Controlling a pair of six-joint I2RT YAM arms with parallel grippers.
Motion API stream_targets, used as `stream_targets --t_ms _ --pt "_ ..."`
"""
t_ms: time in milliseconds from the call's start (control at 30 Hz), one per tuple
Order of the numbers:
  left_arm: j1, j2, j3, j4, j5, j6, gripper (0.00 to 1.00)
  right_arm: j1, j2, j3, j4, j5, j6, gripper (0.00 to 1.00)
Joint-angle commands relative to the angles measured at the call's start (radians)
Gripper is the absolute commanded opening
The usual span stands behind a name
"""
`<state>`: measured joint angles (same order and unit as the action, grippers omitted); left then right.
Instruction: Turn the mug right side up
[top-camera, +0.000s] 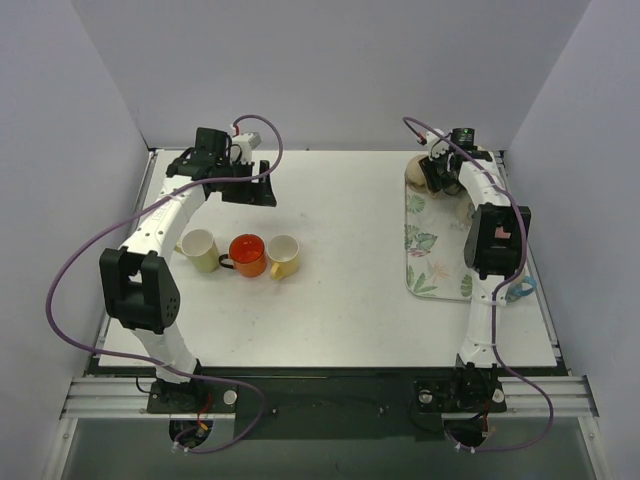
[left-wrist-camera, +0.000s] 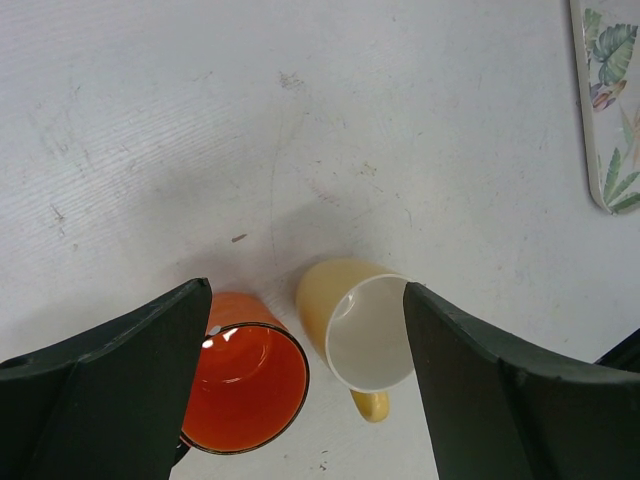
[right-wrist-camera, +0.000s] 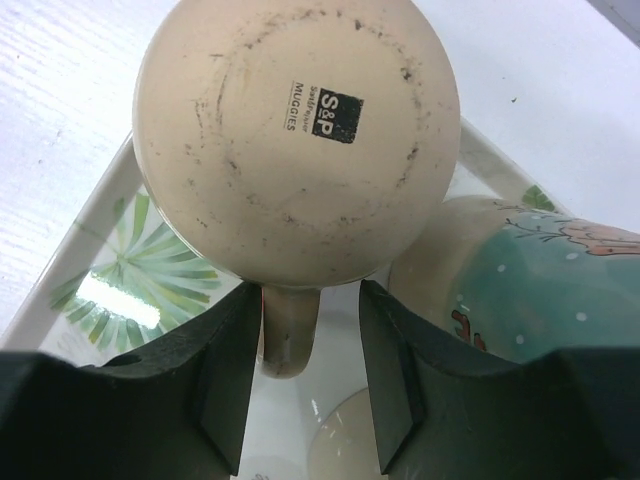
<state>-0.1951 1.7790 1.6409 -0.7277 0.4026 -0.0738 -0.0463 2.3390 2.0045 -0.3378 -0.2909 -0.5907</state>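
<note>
Right gripper (right-wrist-camera: 308, 320) has its jaws spread, straddling the handle (right-wrist-camera: 290, 335) of the cream mug (right-wrist-camera: 300, 140) without clamping it! The mug sits mouth-down at the far end of the leaf-print tray (right-wrist-camera: 130, 270), base up toward the wrist and axis vertical, with a teal mug (right-wrist-camera: 520, 280) just beside it. Left gripper (left-wrist-camera: 308, 290), also spread, hovers well apart over the orange mug (left-wrist-camera: 250, 385) and yellow mug (left-wrist-camera: 365, 340), so I'd call this the right arm's job.

Both arms: white tube links, boxy black joints. Left arm (top-camera: 160, 225), right arm (top-camera: 482, 310). A loose purple cable (top-camera: 60, 285) loops along each, base to wrist. Pink mark on the right elbow block (top-camera: 497, 236). Left gripper (left-wrist-camera: 306, 290), right gripper (right-wrist-camera: 310, 290): matte black-green, angular fingers. Black base plates (top-camera: 178, 396); red and yellow wires (top-camera: 197, 427) below the left one.
</note>
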Motion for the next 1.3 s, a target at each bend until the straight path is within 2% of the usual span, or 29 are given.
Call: stream_targets --t_ms 0,167,233,300,333,367,567,667,800,1000,1133,1267 --pt "0.003 -0.009 0.059 -0.013 0.036 0.000 0.88 -0.003 0.008 0.007 0.040 0.018 0.042 0.39" --pt "0.003 -0.009 0.069 -0.024 0.033 0.005 0.88 0.002 0.003 -0.009 0.034 0.019 0.020 0.38" --pt "0.003 -0.012 0.065 -0.022 0.033 0.005 0.88 0.003 0.013 0.005 0.026 0.022 0.016 0.30" --pt "0.002 -0.018 0.062 -0.019 0.033 0.006 0.88 0.008 0.023 0.029 -0.007 0.024 0.009 0.18" --pt "0.003 -0.020 0.062 -0.019 0.036 0.008 0.88 0.011 0.026 0.037 -0.019 0.022 0.006 0.07" --pt "0.002 -0.020 0.062 -0.021 0.038 0.009 0.88 0.011 0.023 0.049 -0.047 0.022 -0.003 0.00" --pt "0.002 -0.050 0.068 -0.027 0.050 0.019 0.88 0.019 -0.073 -0.013 -0.040 0.004 0.032 0.00" --pt "0.005 -0.082 0.051 -0.018 0.053 0.026 0.88 0.023 -0.186 -0.146 0.109 -0.013 0.155 0.00" --pt "0.003 -0.119 0.014 0.010 0.064 0.028 0.88 0.034 -0.346 -0.312 0.297 -0.010 0.239 0.00" --pt "0.005 -0.154 -0.019 0.040 0.119 0.020 0.88 0.040 -0.472 -0.415 0.379 0.019 0.285 0.00" --pt "0.005 -0.170 -0.041 0.076 0.215 -0.010 0.88 0.072 -0.584 -0.475 0.430 -0.002 0.376 0.00" --pt "0.008 -0.207 -0.058 0.146 0.398 -0.101 0.88 0.160 -0.723 -0.530 0.468 0.001 0.427 0.00"
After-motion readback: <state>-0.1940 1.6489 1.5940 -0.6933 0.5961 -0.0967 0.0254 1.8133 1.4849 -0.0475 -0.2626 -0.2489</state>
